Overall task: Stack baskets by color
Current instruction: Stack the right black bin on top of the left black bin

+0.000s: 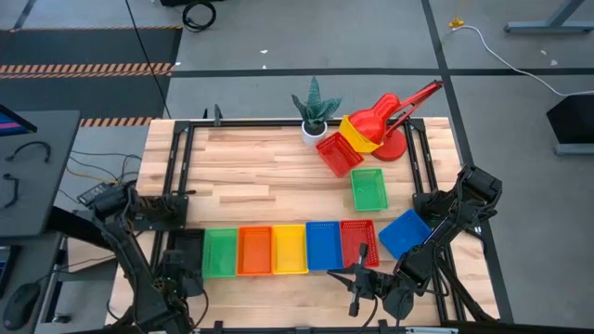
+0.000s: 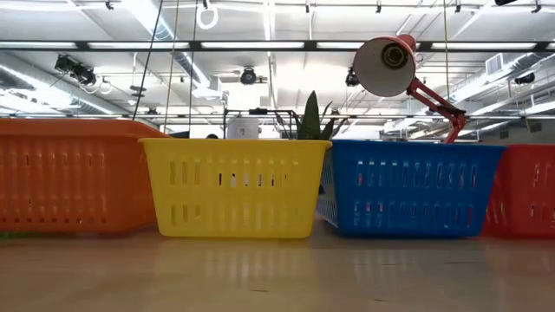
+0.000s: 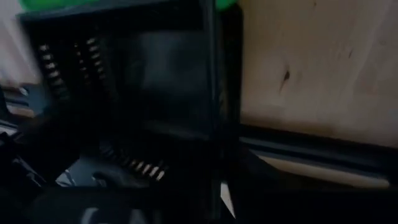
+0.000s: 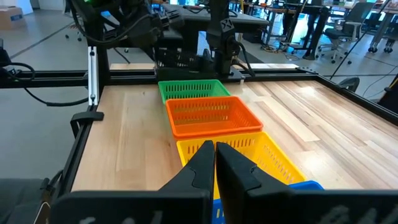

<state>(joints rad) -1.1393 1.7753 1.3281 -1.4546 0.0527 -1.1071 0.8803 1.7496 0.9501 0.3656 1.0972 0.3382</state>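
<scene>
Starting at the left pincer [image 1: 178, 276], we find it low at the tabletop's [image 1: 251, 176] near left corner, right at the black basket [image 1: 188, 249]. The left wrist view is filled by that basket's dark mesh wall [image 3: 124, 81]. This pincer is nearly closed, but we cannot tell whether it is touching the basket.

The right pincer [image 1: 355, 278] hangs over the near edge, just in front of the row's red basket [image 1: 359, 243]. In the right wrist view its two fingertips [image 4: 214, 163] are pressed together and grip nothing.

Moving outward, we see six baskets side by side along the near edge. From the left corner they run black, green [image 1: 221, 251], orange [image 1: 255, 250], yellow [image 1: 290, 249], blue [image 1: 324, 245] and red. The right wrist view looks down this line past the orange basket [image 4: 214, 115] to the green one [image 4: 189, 90].

A second blue basket [image 1: 405, 232] lies turned at an angle just beside the row's red end, towards the right edge. A second green basket [image 1: 368, 188] sits alone further in, well apart from the row.

Near the far edge, a second red basket [image 1: 339, 154] and a second yellow one [image 1: 357, 132] lie tilted against each other. They lie beside the red desk lamp [image 1: 399, 116] and the potted plant [image 1: 316, 111].
</scene>
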